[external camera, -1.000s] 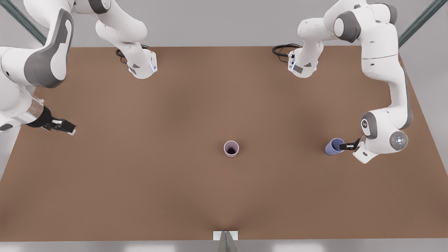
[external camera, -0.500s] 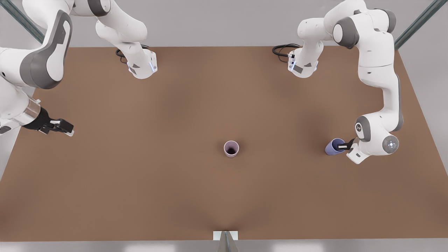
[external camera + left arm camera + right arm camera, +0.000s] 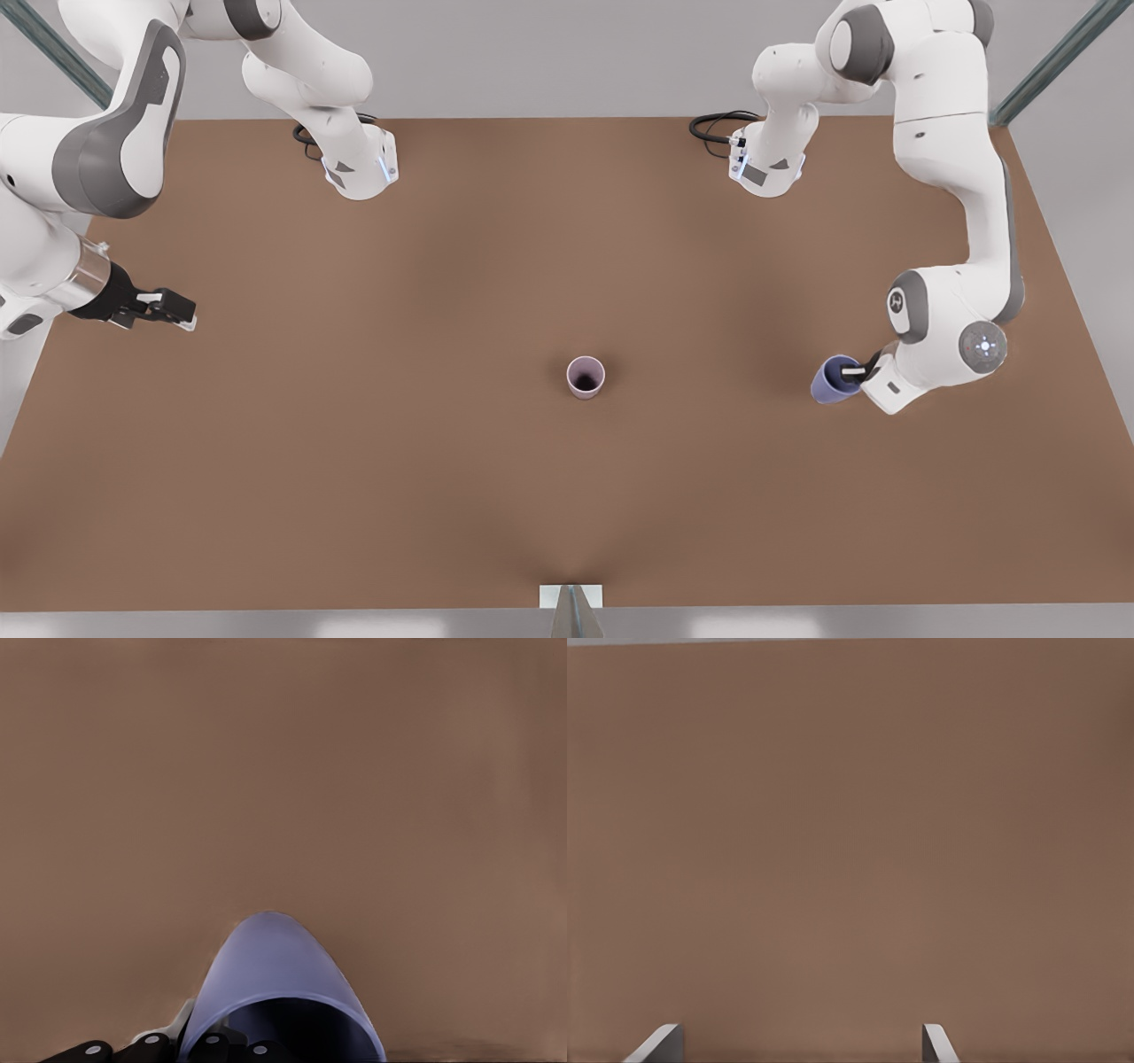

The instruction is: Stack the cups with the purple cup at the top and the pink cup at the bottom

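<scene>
Purple cup (image 3: 831,381) shifted left (tilted) in left tool (image 3: 852,372), pink cup (image 3: 586,377) unmoved

Purple cup (image 3: 833,379) shifted a little away from the desk (image 3: 567,496) edge at the front view's right, toward the desk's middle, carried in the clamped left gripper (image 3: 852,373) and tilted as before. Left arm's elbow drawn in and its upper links raised. Right gripper (image 3: 177,310) moved slightly up and inward from the desk edge at the front view's left.
</scene>
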{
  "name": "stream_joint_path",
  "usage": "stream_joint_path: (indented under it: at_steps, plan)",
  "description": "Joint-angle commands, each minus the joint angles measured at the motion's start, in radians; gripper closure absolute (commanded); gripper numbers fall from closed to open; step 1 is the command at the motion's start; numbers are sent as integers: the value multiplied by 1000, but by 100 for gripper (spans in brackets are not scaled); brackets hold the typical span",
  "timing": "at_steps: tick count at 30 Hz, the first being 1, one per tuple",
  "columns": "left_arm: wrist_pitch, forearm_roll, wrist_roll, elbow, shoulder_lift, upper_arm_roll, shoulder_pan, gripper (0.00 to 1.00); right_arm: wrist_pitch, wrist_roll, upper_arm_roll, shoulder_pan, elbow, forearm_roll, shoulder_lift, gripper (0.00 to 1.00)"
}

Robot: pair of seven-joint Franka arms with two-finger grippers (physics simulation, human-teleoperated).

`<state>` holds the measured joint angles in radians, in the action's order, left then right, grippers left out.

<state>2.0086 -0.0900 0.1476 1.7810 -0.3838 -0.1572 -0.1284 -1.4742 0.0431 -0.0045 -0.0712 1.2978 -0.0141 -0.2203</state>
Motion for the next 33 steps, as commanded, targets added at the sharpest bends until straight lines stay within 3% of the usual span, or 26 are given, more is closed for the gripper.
stream_joint_path:
  at_steps: [1,3,9,22,33]
  plan:
    - [-97,-5,-224,-9,36,1,-74,79,11,32,0,1,0,0,1,0]
    - [-197,-5,-404,-69,45,87,-112,79,11,31,0,1,0,0,-1,0]
    - [-189,-116,-847,-133,23,349,-114,79,8,31,0,1,-2,-1,-1,0]
    - [-117,-109,-1146,-423,-225,360,-243,79,3,32,0,2,-2,-1,1,0]
    - [-65,-113,-1214,-474,-282,360,-277,79,5,32,-2,1,-2,-1,1,0]
